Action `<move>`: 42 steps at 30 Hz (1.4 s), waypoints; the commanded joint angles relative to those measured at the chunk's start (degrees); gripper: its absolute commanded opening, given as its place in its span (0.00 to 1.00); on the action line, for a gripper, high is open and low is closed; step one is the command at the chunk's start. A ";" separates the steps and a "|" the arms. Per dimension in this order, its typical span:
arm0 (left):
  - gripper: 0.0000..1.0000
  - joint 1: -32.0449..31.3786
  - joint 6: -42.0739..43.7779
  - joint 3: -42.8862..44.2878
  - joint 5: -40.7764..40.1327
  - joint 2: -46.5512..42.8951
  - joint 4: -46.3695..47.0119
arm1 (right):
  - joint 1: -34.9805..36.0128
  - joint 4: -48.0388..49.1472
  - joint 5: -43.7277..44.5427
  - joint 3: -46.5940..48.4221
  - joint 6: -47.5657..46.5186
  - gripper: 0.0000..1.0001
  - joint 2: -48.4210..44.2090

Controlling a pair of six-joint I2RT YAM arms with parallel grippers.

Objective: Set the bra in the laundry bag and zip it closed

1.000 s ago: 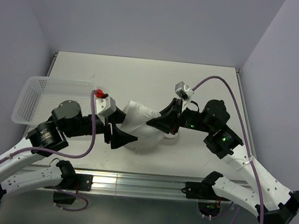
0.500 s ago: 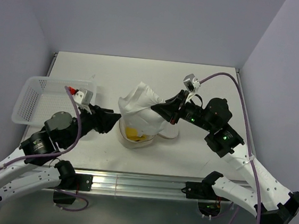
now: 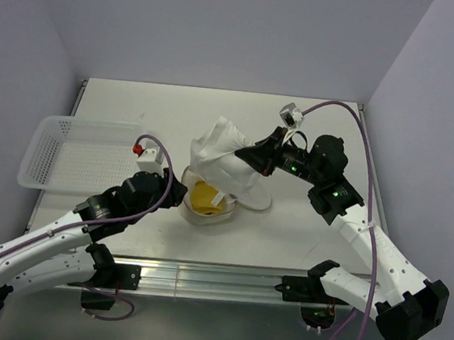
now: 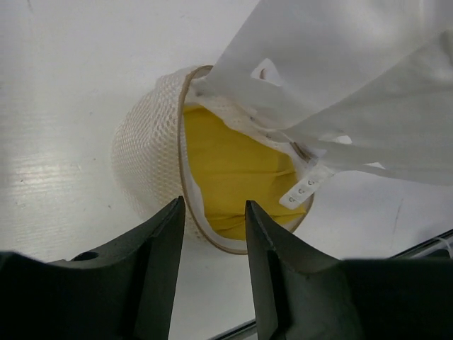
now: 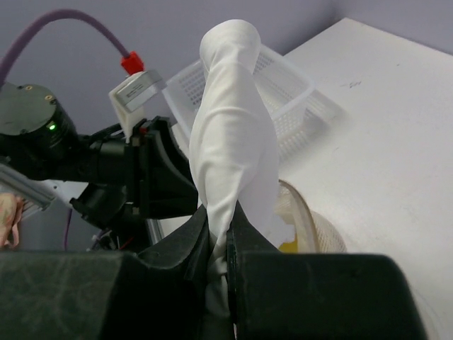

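Note:
The mustard-yellow bra [image 3: 202, 197] lies inside the open round white mesh laundry bag [image 3: 192, 217], which sits on the table. In the left wrist view the bra [image 4: 226, 170] fills the bag [image 4: 145, 152] inside its brownish rim. My left gripper [image 3: 177, 193] is open and empty, its jaws low at the bag's near-left rim [image 4: 213, 204]. My right gripper [image 3: 254, 158] is shut on a thin white cloth [image 3: 220, 157] and holds it up over the bag. The cloth [image 5: 233, 142] is pinched between my right gripper's jaws [image 5: 226, 212] and hides the bag's far side.
A white perforated plastic basket [image 3: 66, 153] stands at the table's left edge, also seen behind the cloth [image 5: 283, 99]. A small white label [image 4: 304, 190] hangs over the bag's rim. The left arm [image 5: 141, 177] is close beside the raised cloth.
My right gripper has moved the white cloth aside, uncovering the bag and the yellow bra. My left gripper narrowed its jaws and came down to the bag's rim.

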 commanded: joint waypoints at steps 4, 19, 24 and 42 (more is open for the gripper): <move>0.49 2.99 -2.37 -2.66 1.67 2.90 5.84 | -0.27 5.14 -8.25 -1.53 -1.60 0.00 -1.31; 0.28 8.35 -0.70 -6.80 10.11 7.30 16.23 | -0.36 5.05 -6.33 -3.29 -3.01 0.00 1.59; 0.00 8.88 -0.26 -7.15 10.20 8.44 16.67 | -0.27 4.97 -5.02 -4.08 -3.09 0.00 2.99; 0.00 10.11 0.09 -8.12 11.08 4.58 21.59 | 6.40 -0.39 6.59 -8.04 -8.28 0.00 11.69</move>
